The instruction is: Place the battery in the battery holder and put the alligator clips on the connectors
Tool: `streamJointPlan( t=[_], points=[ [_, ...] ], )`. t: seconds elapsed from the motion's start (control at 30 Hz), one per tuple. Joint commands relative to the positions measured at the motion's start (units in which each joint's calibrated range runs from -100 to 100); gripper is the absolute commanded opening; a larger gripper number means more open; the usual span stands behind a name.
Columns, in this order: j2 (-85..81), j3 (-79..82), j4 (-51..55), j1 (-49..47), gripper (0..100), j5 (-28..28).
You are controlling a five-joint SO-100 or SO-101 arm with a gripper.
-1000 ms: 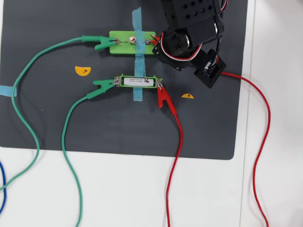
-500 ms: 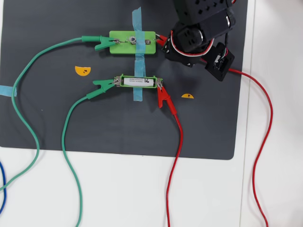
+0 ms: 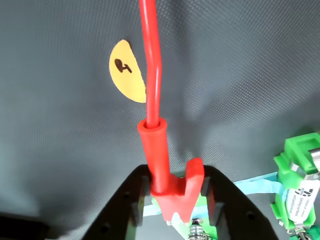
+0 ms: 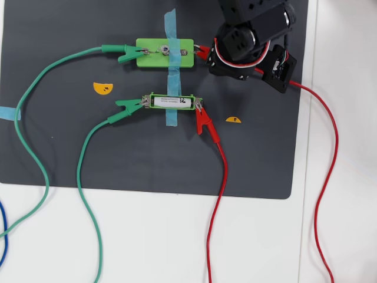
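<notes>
Wrist view: gripper (image 3: pixel 172 192) holds the red alligator clip (image 3: pixel 170 175) between both fingers. Overhead view: battery (image 4: pixel 172 101) seated in battery holder (image 4: pixel 152 101); 3 other clips attached.

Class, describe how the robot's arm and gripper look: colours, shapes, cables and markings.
The arm is matte black plastic, built of boxy blocks with rounded motor housings, with red, white and black cables looping beside them. The gripper has two black, flat, angular fingers. No markings are legible.

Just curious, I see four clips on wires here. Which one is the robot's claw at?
The red clip at the right end of the upper green plate; the gripper straddles it. The other three sit clear of the arm.
</notes>
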Motion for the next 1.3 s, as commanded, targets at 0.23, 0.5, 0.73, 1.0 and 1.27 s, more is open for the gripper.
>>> streamJointPlan(
  t=[0.23, 0.5, 0.73, 1.0, 1.27],
  points=[
    [-2.99, -0.49, -0.48, 3.93, 1, 1.69],
    [-2.40, -0.93, -0.57, 4.13, 1, 1.59],
    [-2.31, -1.11, -0.66, 6.36, 1, 1.28],
    [-0.19, -1.28, -2.46, 6.86, 1, 1.17],
    [0.84, -1.37, -2.46, 6.66, 1, -1.02]
  ],
)
